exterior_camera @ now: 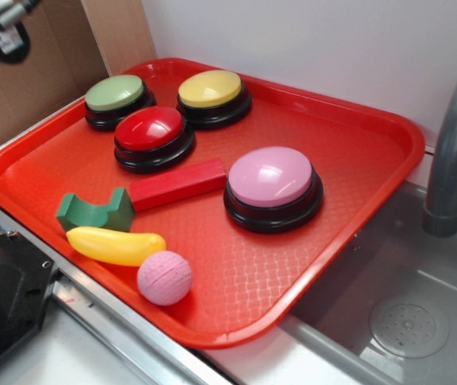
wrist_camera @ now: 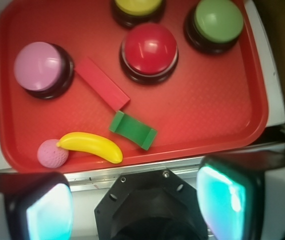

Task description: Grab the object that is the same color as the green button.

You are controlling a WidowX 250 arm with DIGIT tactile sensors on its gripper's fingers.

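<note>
One pincer (wrist_camera: 135, 202) is hovering spread above the tray's (wrist_camera: 207, 125) near edge, not yet reaching, and next needs lowering over the green notched block (wrist_camera: 132, 130) matching the green button (wrist_camera: 218, 20).

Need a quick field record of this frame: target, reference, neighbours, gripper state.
target: green block, notch up, on red tray
reference: green button, tray's far corner
neighbours: red block touching the target's end; banana alongside; pink ball beside banana
other buttons: red, yellow, pink
gripper: open, holding nothing, off the tray
</note>
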